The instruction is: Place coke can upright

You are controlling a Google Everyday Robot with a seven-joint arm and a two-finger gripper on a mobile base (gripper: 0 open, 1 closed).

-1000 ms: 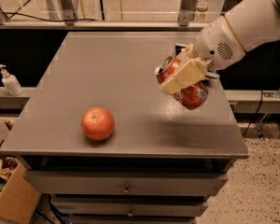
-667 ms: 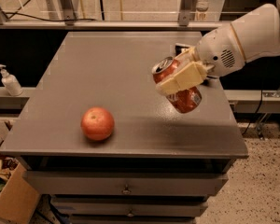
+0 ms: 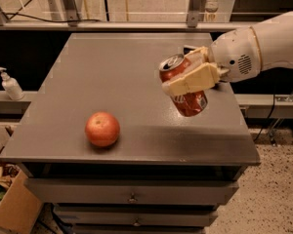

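Gripper [image 3: 179, 73] fingers were clamped across the small red metal coke can [image 3: 189, 104], holding it tilted over the right side of the grey flat surface [image 3: 117, 72], with its silver top leaning left. I judged the can light, thin-walled and easily crushed. Its smooth sides looked slippery, so a gentle hold across the mid-body suited it best. White script showed on the red side but could not be read. A round red-orange fruit [image 3: 102, 129] sat near-left, well apart.

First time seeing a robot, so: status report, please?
Gripper shut on can, over right side of table. Can tilted, not yet upright. Fruit front left, well clear.
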